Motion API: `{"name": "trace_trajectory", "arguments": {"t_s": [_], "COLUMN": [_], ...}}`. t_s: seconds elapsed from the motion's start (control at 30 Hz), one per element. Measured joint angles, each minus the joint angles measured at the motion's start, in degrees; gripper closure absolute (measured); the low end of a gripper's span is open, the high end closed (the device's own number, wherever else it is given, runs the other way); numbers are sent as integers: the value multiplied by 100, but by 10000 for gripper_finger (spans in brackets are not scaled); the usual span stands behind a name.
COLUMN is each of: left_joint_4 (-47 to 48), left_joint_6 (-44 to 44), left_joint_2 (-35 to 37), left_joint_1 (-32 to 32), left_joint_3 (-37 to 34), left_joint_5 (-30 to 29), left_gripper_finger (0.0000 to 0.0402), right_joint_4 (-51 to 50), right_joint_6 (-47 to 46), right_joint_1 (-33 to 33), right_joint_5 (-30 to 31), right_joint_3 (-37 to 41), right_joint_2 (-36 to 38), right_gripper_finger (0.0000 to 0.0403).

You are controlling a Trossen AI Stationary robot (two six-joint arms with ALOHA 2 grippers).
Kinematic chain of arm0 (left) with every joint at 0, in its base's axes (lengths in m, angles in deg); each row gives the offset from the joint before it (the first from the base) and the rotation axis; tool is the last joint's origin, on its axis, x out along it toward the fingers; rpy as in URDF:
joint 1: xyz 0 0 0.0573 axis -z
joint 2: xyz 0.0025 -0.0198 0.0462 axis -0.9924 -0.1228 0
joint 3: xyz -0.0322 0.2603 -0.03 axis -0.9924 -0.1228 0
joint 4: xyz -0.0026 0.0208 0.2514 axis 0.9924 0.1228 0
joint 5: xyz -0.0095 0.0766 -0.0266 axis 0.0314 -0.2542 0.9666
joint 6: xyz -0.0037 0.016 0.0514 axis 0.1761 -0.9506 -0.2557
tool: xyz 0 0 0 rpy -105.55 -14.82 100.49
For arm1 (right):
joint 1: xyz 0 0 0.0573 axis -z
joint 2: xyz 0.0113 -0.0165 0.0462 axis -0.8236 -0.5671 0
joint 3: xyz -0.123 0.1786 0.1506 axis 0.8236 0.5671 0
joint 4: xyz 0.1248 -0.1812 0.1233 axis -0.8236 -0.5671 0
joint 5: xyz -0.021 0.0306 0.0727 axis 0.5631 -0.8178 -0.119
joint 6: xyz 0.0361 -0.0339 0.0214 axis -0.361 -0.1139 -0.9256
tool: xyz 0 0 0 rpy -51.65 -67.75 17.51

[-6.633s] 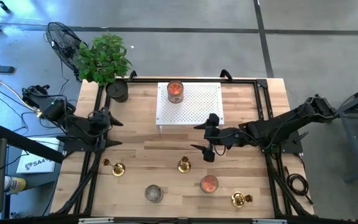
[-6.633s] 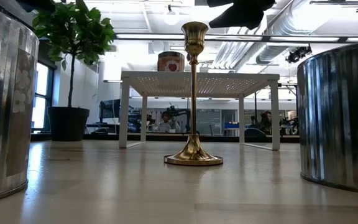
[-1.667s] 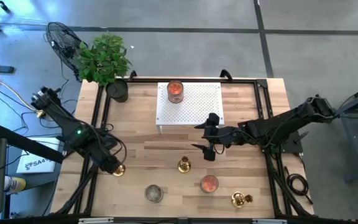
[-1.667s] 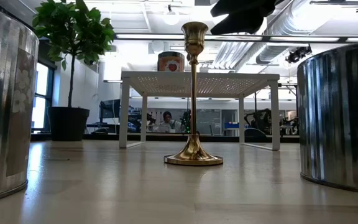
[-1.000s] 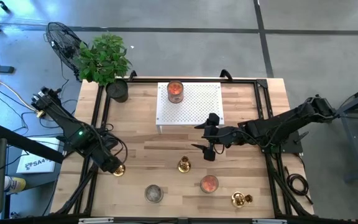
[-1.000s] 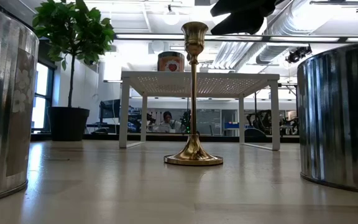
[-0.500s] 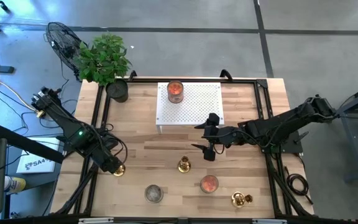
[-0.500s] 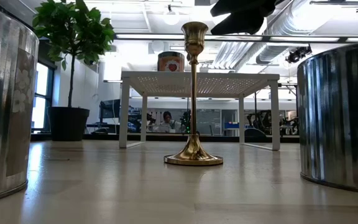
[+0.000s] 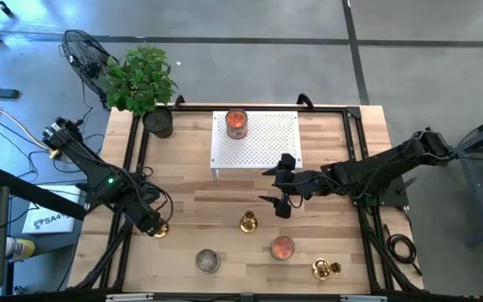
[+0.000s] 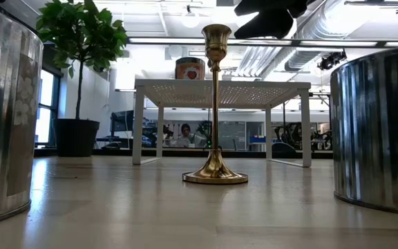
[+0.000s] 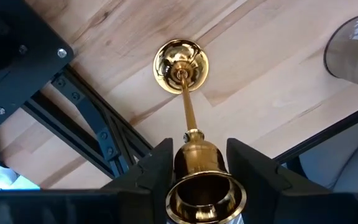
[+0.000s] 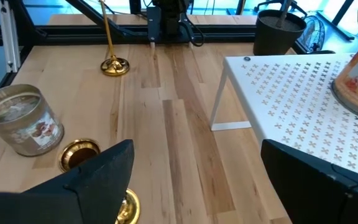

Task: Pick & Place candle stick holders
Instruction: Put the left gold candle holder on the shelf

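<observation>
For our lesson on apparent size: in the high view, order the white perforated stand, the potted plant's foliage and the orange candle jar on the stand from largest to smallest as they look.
1. White perforated stand, the widest area.
2. Potted plant's foliage, a little smaller; it stands taller, nearer the camera, so this is unsure.
3. Orange candle jar, clearly smallest.

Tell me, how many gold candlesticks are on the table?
3, maybe 4. One at the left edge, its cup between the left gripper's fingers; one mid-table under the right gripper; at the front right corner, one or possibly two close together.
</observation>
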Motion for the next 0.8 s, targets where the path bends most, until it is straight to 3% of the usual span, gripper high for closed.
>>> {"name": "trace_trajectory", "arguments": {"t_s": [0.47,0.67,0.8], "left_joint_4": [-86,-138,-203], "left_joint_6": [-44,-305,-859], "left_joint_2": [-11,-11,-11], "left_joint_1": [0,2,7], "left_joint_3": [-16,-23,-66], "left_joint_5": [-28,-63,-400], "left_gripper_finger": [271,269,264], "right_joint_4": [0,0,0], "right_joint_6": [-69,-67,-52], "right_joint_1": [0,0,0], "right_joint_5": [-61,-61,-63], "right_joint_3": [0,0,0], "right_joint_2": [-1,0,1], "right_gripper_finger": [57,57,57]}}
